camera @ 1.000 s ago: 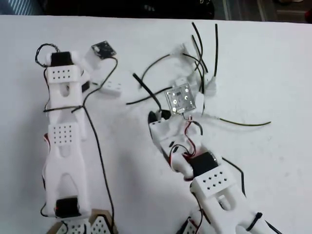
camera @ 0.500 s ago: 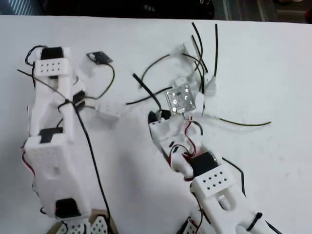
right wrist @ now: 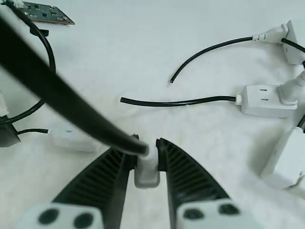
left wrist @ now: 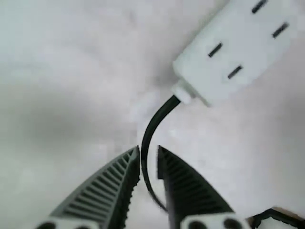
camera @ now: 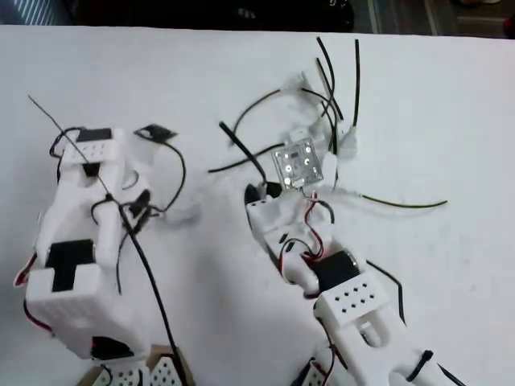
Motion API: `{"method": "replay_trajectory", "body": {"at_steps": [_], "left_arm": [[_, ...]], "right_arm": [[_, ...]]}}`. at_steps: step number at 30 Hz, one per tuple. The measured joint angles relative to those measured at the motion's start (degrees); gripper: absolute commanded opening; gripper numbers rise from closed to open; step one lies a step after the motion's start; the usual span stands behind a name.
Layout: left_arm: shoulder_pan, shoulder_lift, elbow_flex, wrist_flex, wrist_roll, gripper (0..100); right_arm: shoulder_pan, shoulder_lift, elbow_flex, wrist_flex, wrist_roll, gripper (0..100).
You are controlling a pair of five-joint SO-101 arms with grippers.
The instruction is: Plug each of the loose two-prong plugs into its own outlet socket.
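right pincer: the right pincer point(right wrist: 147, 141) is clenched on a white two-prong plug point(right wrist: 147, 174). its black lead point(right wrist: 57, 93) trails away from the fingers, and the prongs are hidden.
left pincer: the left pincer point(left wrist: 147, 151) is pinched almost closed on the black cord point(left wrist: 157, 119) of a white outlet socket point(left wrist: 238, 52).
socket: it lies flat on the worktop point(camera: 451, 104), slots facing up, near the held plug but apart from it.
step in hand: probably bringing plug and socket together.
doing it well: keep the cord taut so the block cannot swivel. turn the plug until its prongs line up with one pair of slots, then push straight in, not at a slant.
around: a second socket point(right wrist: 262, 100) that seems to have a plug joined at its end, spare black leads point(right wrist: 205, 51) and a small circuit board point(right wrist: 45, 13).
in the way: the plug's own lead crosses toward the socket and may snag, and the spare leads could drag along.
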Motion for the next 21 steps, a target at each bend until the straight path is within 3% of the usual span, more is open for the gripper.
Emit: {"method": "replay_trajectory", "body": {"at_steps": [4, 12, 21], "left_arm": [[0.09, -5.36, 0.70, -0.26, 0.35, 33], [6.59, -10.29, 1.85, -1.93, -3.78, 35], [8.88, 2.46, 0.18, -16.09, -12.75, 33]], "right_arm": [[0.00, 0.00, 0.00, 0.00, 0.00, 1.7], [0.00, 0.00, 0.00, 0.00, 0.00, 1.7], [0.00, 0.00, 0.00, 0.00, 0.00, 1.7]]}}
